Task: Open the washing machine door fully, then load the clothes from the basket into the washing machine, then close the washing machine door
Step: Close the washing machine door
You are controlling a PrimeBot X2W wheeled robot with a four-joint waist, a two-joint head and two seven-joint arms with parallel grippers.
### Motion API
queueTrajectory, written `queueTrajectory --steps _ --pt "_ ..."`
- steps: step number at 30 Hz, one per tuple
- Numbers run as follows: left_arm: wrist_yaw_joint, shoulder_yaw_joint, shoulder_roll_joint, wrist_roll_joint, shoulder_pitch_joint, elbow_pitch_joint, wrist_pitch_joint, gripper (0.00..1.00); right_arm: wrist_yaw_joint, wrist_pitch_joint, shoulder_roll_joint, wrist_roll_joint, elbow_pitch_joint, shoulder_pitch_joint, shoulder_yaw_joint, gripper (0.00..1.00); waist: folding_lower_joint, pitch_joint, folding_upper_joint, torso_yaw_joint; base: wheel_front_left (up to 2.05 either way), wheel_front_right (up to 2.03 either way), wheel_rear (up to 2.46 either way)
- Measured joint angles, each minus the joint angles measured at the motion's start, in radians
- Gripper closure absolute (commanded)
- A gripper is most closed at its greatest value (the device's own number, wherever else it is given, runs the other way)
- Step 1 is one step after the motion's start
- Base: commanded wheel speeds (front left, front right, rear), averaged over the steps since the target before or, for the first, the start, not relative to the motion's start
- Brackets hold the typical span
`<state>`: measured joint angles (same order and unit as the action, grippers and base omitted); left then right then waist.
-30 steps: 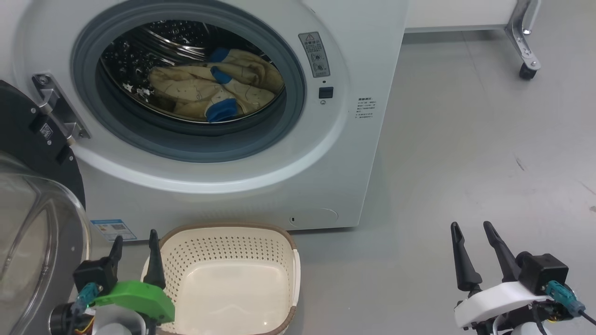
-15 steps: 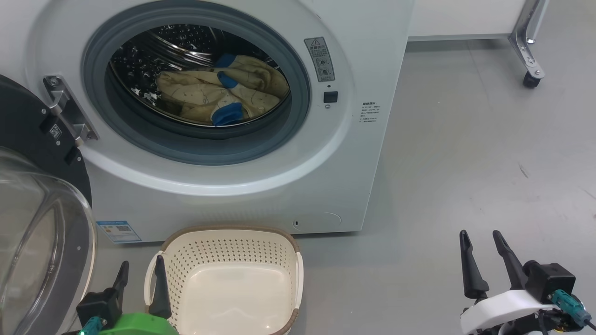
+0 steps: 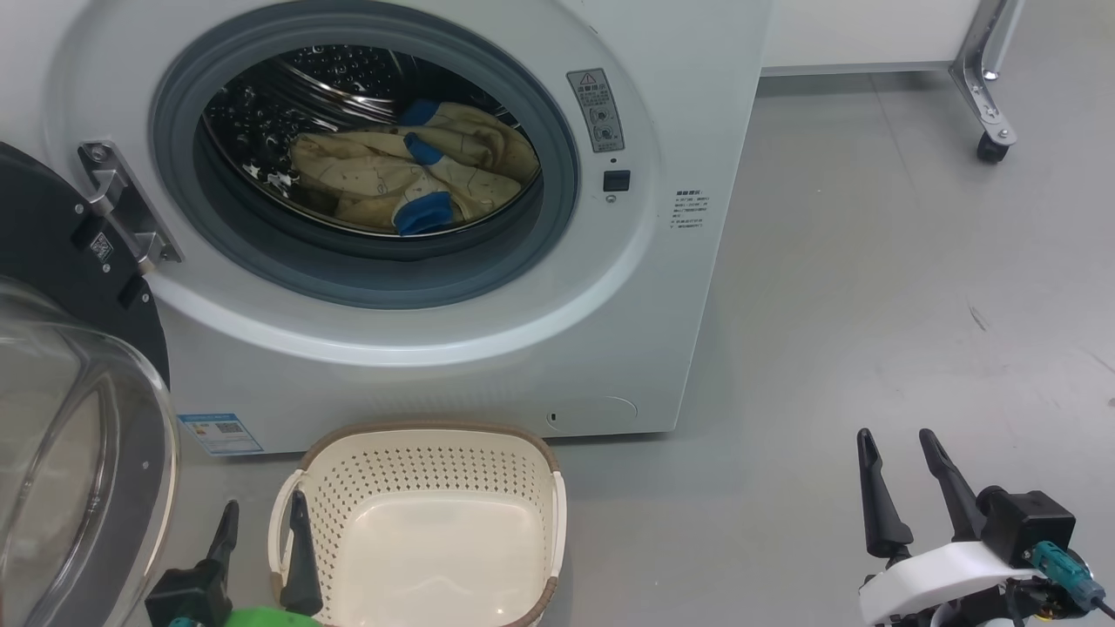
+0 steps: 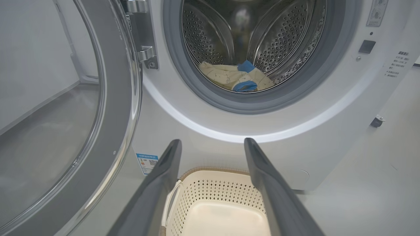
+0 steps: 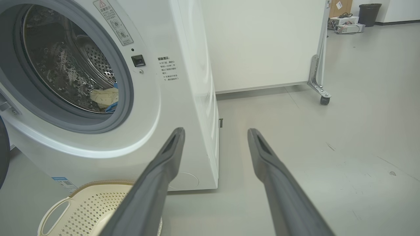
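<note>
The left pincer and right pincer are wide open, holding nothing. The clothes lie ahead in the washing machine, so the basket beside the left pincer is empty.

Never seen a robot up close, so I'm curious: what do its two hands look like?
Each ends in two long, dark, tapering jaws. The right gripper has a white curved shell, a black box and a teal plug with cables; the left gripper has a bright green shell.

Bright even light, sheen on washing machine
</note>
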<state>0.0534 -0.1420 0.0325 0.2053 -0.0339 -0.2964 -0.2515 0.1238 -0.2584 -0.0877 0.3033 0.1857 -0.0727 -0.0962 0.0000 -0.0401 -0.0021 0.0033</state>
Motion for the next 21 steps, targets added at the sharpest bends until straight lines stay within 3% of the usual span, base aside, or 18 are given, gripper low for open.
queueTrajectory --steps 21 --pt "0.012 -0.016 0.001 0.002 0.032 0.031 0.0 0.0 0.0 0.0 0.0 0.0 -0.005 0.0 -0.001 0.0 0.0 0.002 0.0 0.002 -0.72 0.72 0.0"
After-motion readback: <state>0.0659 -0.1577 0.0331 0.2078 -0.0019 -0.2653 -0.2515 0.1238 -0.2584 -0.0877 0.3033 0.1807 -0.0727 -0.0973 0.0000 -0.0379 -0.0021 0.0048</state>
